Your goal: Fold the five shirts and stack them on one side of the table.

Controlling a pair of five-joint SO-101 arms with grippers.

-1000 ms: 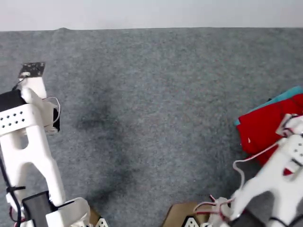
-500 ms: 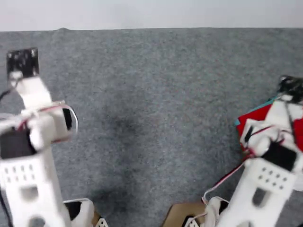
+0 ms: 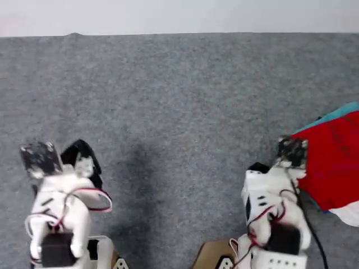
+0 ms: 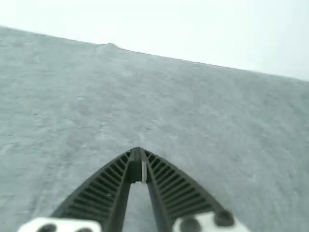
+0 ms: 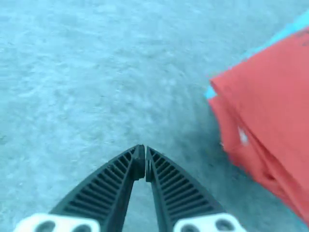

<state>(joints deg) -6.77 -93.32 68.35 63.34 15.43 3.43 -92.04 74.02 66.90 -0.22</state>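
Left gripper (image 4: 138, 166) first: its two black ribbed fingers are pressed together at the tips, nothing between them, pointing out over the grey bench (image 3: 179, 95) toward the far edge, where a pale wall (image 3: 179, 14) rises behind. From above, the left arm (image 3: 59, 207) sits tucked low at the near left corner, white body with red and white wires looping round it.

Over to the right gripper (image 5: 143, 166), and it's the same picture: fingers closed tip to tip, holding nothing, hanging over grey bench surface. Just off to its side lies the red shirt (image 5: 270, 121), folded, its corner near the gripper but apart from it, with a small white mark on the fabric. A sliver of teal shirt (image 5: 210, 92) peeks out from under that red corner.

High view now: the stack sits at the right edge of the bench. The red shirt (image 3: 334, 162) is on top, the teal shirt (image 3: 343, 111) shows along its far edge, and a white shirt (image 3: 348, 214) pokes out at the near side underneath. The right arm (image 3: 272, 207) is folded close at the near right, just beside the stack's inner edge. A brown cardboard piece (image 3: 210, 255) lies at the near edge between the two arm bases.
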